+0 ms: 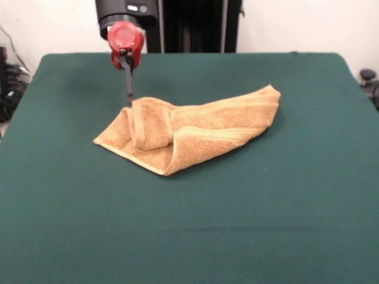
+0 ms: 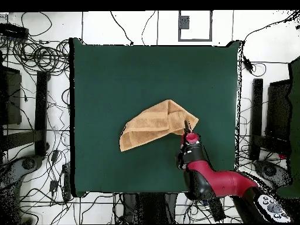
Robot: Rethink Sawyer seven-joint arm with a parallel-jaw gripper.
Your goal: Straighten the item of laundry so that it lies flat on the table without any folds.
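Observation:
The tan-orange towel [image 1: 195,133] lies crumpled near the middle of the dark green table [image 1: 189,225]. Its left part is folded over into a raised roll, and its right end runs out to a point. In the overhead view the towel [image 2: 153,124] lies slantwise on the table [image 2: 105,76]. My gripper [image 1: 128,102] slants down from the red wrist. Its fingers are together and its tips are at the towel's far left edge, on the top of the roll. In the overhead view the gripper [image 2: 186,125] is over the towel's right corner.
Cables and equipment [image 2: 35,58] surround the table on the floor. The robot's dark pedestal [image 1: 195,23] stands behind the table's far edge.

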